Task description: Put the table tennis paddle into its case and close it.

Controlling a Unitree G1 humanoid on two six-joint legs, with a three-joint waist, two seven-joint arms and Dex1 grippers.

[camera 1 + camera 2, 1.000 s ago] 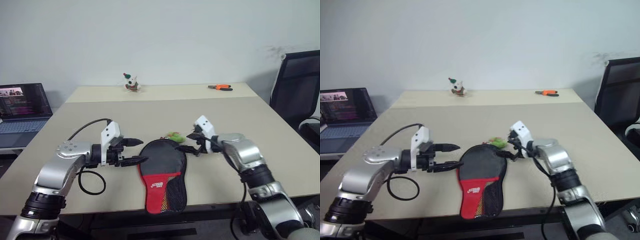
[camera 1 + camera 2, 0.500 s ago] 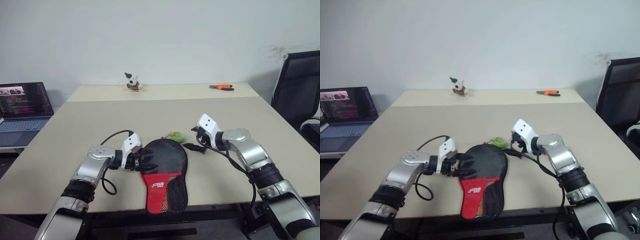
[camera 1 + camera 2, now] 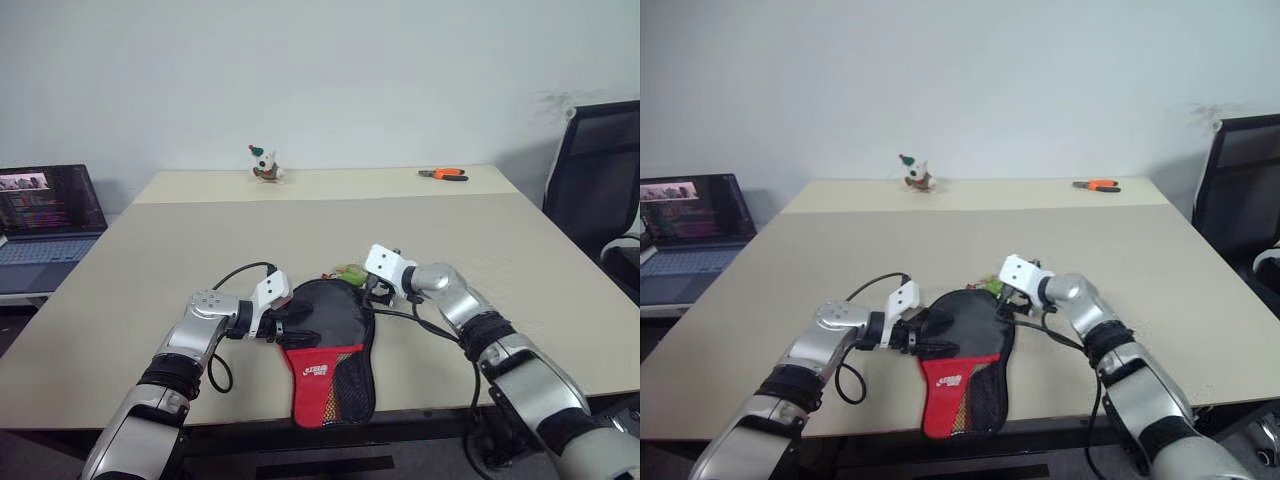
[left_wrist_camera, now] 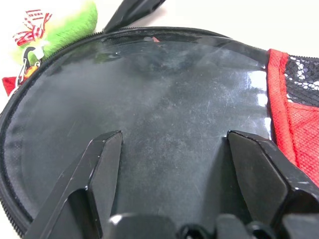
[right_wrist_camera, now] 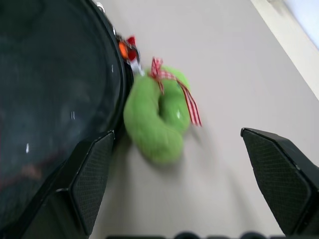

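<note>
The case (image 3: 330, 322) lies flat near the table's front edge, its round black part away from me and its red panel and mesh pocket toward me. The table tennis paddle is hidden. My left gripper (image 3: 290, 318) is open at the case's left side, both fingers (image 4: 102, 159) spread low over the glossy black face (image 4: 164, 99). My right gripper (image 3: 372, 293) is open at the case's far right rim. A green plush charm (image 5: 154, 119) with a red checked ribbon sits between its fingers (image 5: 92, 174), beside the zip edge (image 5: 117, 64).
At the table's far edge stand a small figurine (image 3: 263, 165) and orange-handled pliers (image 3: 443, 174). A laptop (image 3: 45, 215) sits on a lower surface at the left. A black chair (image 3: 595, 170) stands at the right. The case's handle end reaches the front table edge (image 3: 420, 410).
My left gripper dropped and moved in onto the case's left side, then held still. My right gripper rolled and moved left and down to the case's far right rim by the charm.
</note>
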